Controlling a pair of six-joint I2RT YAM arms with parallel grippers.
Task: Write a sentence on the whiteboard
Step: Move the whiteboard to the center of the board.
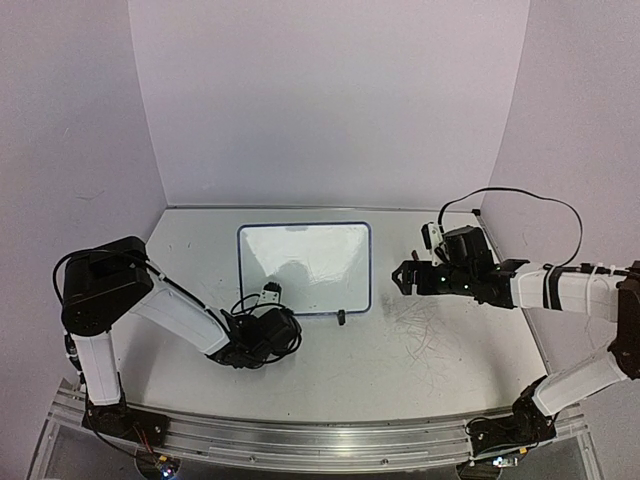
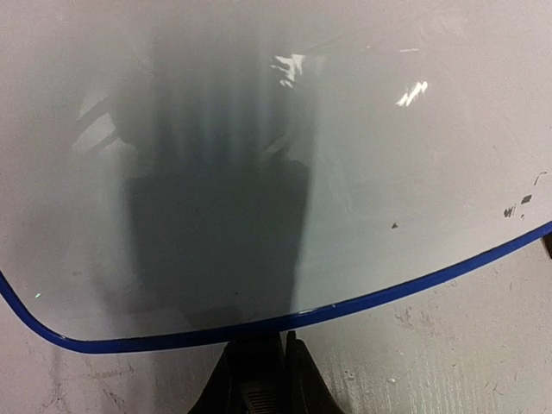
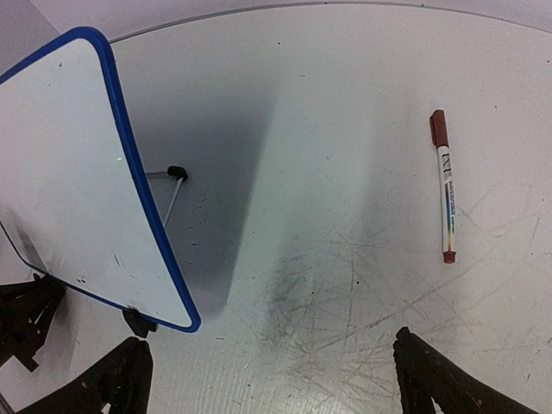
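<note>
The whiteboard (image 1: 304,265) stands propped mid-worktop (image 1: 450,350). The left hand (image 2: 274,345), fingers together, sits at its near blue rim; whether they touch is unclear. The right hand (image 1: 402,277), fingers wide apart, hovers just right of it.

In the left wrist view the whiteboard (image 2: 345,309) is cut off at the top and at both sides. The dark specks (image 2: 515,207) near its right end are too small to be read. The left gripper (image 2: 285,362) is cropped by the bottom edge, and whether anything is pinched cannot be told. The print on the marker (image 3: 446,185) is too small to be read.
</note>
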